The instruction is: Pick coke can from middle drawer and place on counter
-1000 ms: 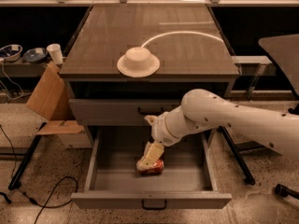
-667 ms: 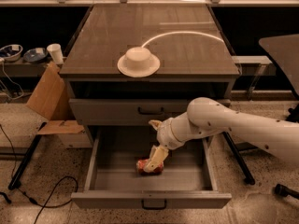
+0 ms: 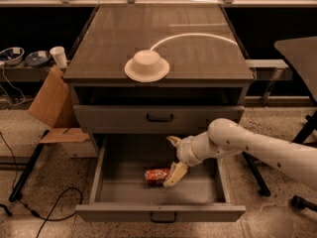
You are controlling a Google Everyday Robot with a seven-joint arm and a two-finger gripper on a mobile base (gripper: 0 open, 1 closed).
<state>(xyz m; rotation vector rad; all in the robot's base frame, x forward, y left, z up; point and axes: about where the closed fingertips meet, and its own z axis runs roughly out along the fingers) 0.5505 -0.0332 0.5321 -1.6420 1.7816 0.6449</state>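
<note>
The coke can (image 3: 155,176) lies on its side on the floor of the open middle drawer (image 3: 158,212), a little front of centre. My gripper (image 3: 174,158) reaches into the drawer from the right on a white arm. It is open: one finger (image 3: 176,174) points down and touches the can's right end, and the other finger points back toward the drawer above. The can is not between the fingers. The counter (image 3: 198,53) is the dark cabinet top above, with a thin white curved line across it.
A white upturned bowl on a plate rim (image 3: 146,66) sits at the counter's front left of centre. The upper drawer front (image 3: 158,117) is shut. A cardboard box (image 3: 52,108) leans left of the cabinet, and cables lie on the floor.
My arm and gripper have shifted right. The can, earlier mostly covered by the lower finger, now shows to the finger's left, still lying on the drawer floor.
</note>
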